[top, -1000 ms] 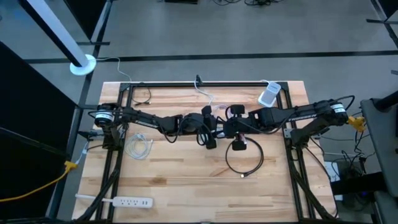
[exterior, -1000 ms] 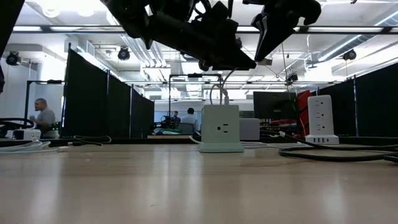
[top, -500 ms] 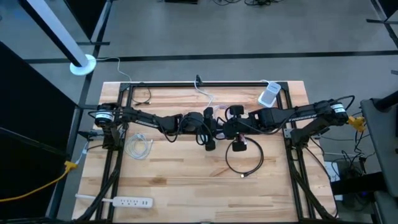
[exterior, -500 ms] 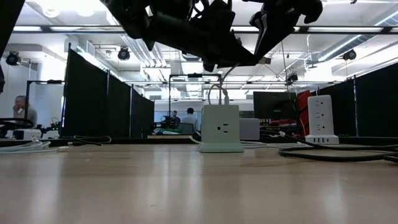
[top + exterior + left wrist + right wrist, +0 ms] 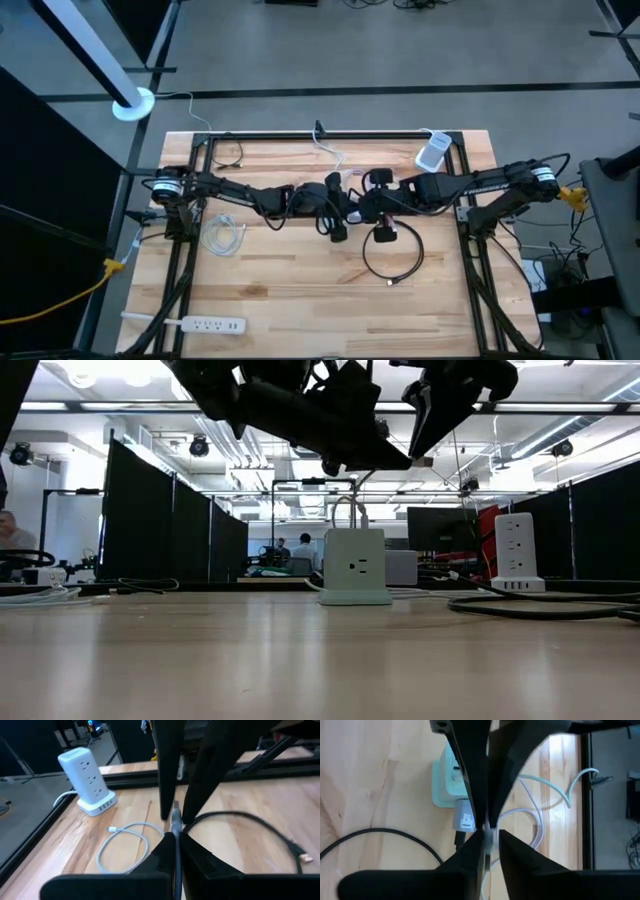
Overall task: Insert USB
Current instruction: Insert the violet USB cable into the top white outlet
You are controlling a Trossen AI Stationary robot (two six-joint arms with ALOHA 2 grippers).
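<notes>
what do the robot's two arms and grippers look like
Both are dark, slim, jointed arms with silver collars near their bases and black cables along them. The left gripper and right gripper each end in two flat, black, tapering fingers. No markings are readable.

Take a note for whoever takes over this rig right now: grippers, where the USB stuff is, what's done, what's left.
Left gripper: fingers shut on the cable just behind the USB plug, held above mid-table.
Right gripper: nose to nose with it at the plug; grip unclear.
Pale green charger cube: on the table below the two grippers.
Black cable: looped on the table near them.
Done: plug lifted.
Left: line it up with a port on the cube and push it in.
</notes>
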